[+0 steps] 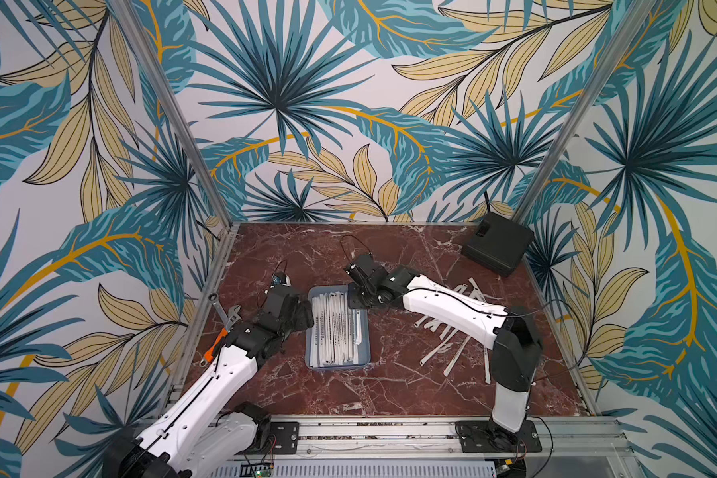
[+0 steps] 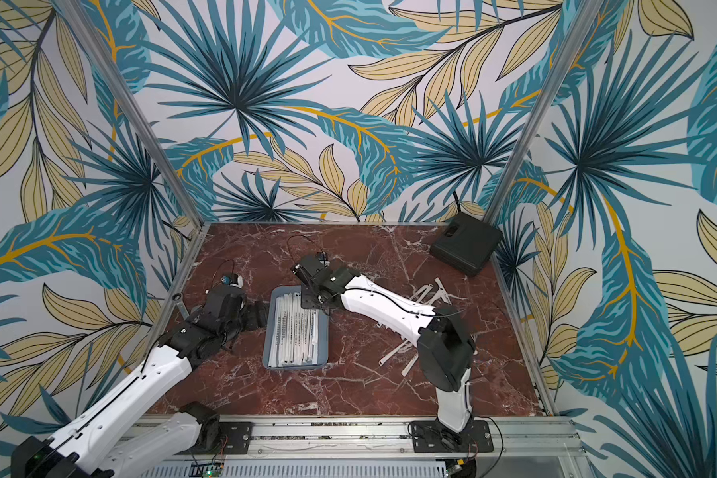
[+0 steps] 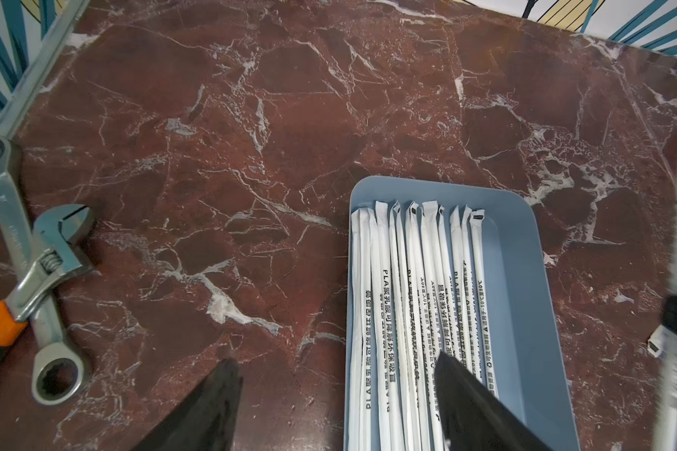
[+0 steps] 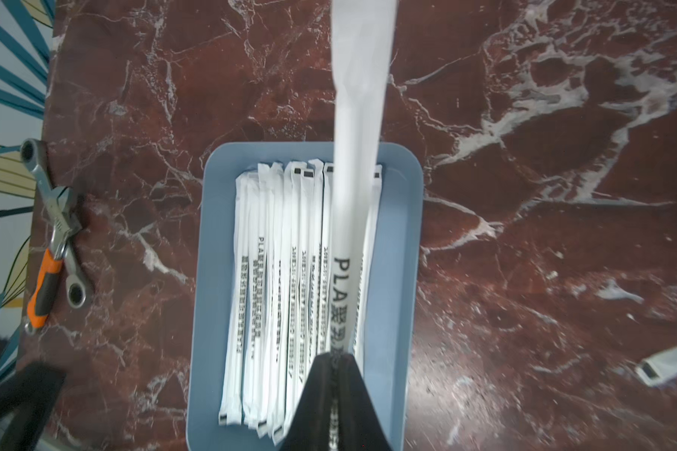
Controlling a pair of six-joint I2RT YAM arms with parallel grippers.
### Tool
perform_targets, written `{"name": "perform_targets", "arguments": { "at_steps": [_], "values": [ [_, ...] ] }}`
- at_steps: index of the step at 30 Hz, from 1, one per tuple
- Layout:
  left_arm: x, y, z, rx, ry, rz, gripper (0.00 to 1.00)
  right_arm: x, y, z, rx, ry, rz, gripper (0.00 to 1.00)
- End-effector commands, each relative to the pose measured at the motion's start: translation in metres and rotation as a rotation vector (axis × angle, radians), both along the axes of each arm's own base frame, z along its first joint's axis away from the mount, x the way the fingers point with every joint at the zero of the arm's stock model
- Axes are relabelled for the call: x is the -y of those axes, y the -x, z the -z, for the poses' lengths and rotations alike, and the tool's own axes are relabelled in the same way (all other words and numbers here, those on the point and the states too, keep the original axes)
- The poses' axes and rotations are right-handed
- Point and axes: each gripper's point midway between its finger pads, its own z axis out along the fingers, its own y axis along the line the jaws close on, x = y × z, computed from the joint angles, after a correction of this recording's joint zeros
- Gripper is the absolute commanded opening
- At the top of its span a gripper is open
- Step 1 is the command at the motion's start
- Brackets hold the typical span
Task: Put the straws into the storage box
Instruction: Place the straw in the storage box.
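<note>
Straws (image 4: 282,273) lie packed side by side in the storage box (image 4: 214,234), directly beneath the right pincer (image 4: 334,353), their length running the way the pincer points. That pincer is clenched on one more, the held straw (image 4: 358,117). Its black fingers (image 4: 313,398) pinch the white wrapper on its printed stretch, a little behind the letters PLA. The straw runs forward from the tips, above the row in the box and out past the box's far end. Whether its free end touches anything I cannot tell.

The left pincer (image 3: 335,357) is released, its jaws spread wide with nothing between them but the box's long wall below. One finger (image 3: 473,406) hangs over the straws inside the box, its partner over the bare marble table (image 3: 251,156) outside. Off to this pincer's outer side, away from the box, an adjustable wrench (image 3: 55,250) with an orange handle lies crossed with a ring spanner (image 3: 6,211) near the table's edge.

Behind the right pincer, beside and partly under its own forearm, loose straws (image 1: 433,355) lie scattered on the table in both top views, well apart from the box. Off to that pincer's side, a black box (image 1: 499,244) sits in the table's far corner.
</note>
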Motion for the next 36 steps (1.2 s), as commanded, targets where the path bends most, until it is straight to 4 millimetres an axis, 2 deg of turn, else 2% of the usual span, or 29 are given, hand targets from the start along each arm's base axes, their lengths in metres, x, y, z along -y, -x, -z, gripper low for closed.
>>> {"name": "perform_targets", "arguments": {
  "at_steps": [1, 9, 17, 20, 24, 28, 31, 34, 36],
  "values": [
    [-0.003, 0.009, 0.014, -0.047, 0.023, -0.019, 0.84, 0.006, -0.004, 0.045, -0.065, 0.088, 0.050, 0.09],
    [0.002, 0.011, 0.018, -0.049, 0.063, -0.010, 0.84, 0.005, 0.000, 0.091, -0.143, 0.148, 0.033, 0.09],
    [0.011, 0.013, 0.024, -0.082, 0.089, 0.023, 0.84, 0.008, -0.002, 0.114, -0.171, 0.180, 0.045, 0.09],
    [0.012, 0.013, 0.025, -0.088, 0.094, 0.027, 0.84, 0.008, -0.002, 0.117, -0.179, 0.173, 0.051, 0.10],
    [0.012, 0.014, 0.024, -0.085, 0.095, 0.025, 0.84, 0.007, -0.001, 0.105, -0.164, 0.156, 0.047, 0.13],
    [0.012, 0.013, 0.019, -0.080, 0.098, 0.029, 0.83, 0.006, -0.001, 0.075, -0.127, 0.110, 0.041, 0.19],
    [0.012, 0.012, 0.012, -0.081, 0.090, 0.034, 0.83, 0.011, 0.002, 0.047, -0.100, 0.067, 0.045, 0.28],
    [0.011, 0.011, 0.002, -0.068, 0.075, 0.035, 0.82, 0.031, 0.006, 0.025, -0.070, 0.049, 0.075, 0.37],
    [0.015, 0.010, -0.005, -0.052, 0.069, 0.049, 0.81, 0.064, 0.005, 0.024, -0.071, 0.067, 0.132, 0.45]
  ]
}}
